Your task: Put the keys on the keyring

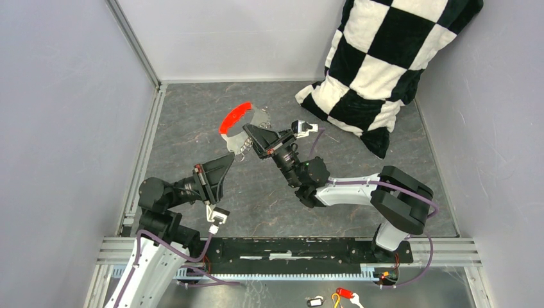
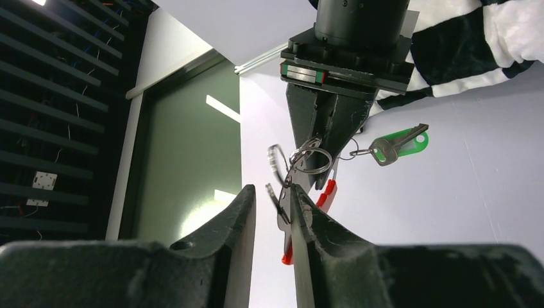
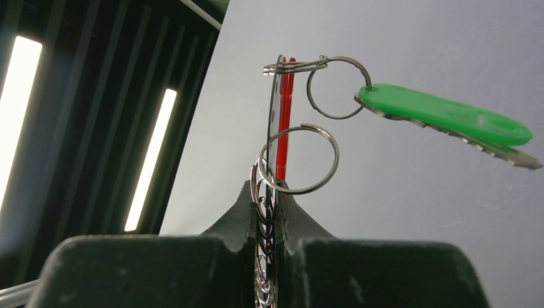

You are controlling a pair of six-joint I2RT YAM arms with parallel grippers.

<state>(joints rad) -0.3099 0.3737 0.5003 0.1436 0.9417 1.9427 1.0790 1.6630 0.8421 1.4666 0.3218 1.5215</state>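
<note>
Silvery wire-loop keyring [image 3: 298, 157], short green plastic key [image 3: 442, 115] attached, held aloft, clamped in right claw [image 3: 266, 212]. Left claw [image 2: 272, 212] narrowed around what seems a wire ring at the keyring's edge; grip uncertain. Steady it, then feed squarely.

Top cam: high at near edge, looks down on grey counter [image 1: 192, 115]. Wrist cams: close, tilted upward; both catch silvery wire-ring keyring [image 2: 314, 157] and green plastic key [image 2: 401, 144].
</note>
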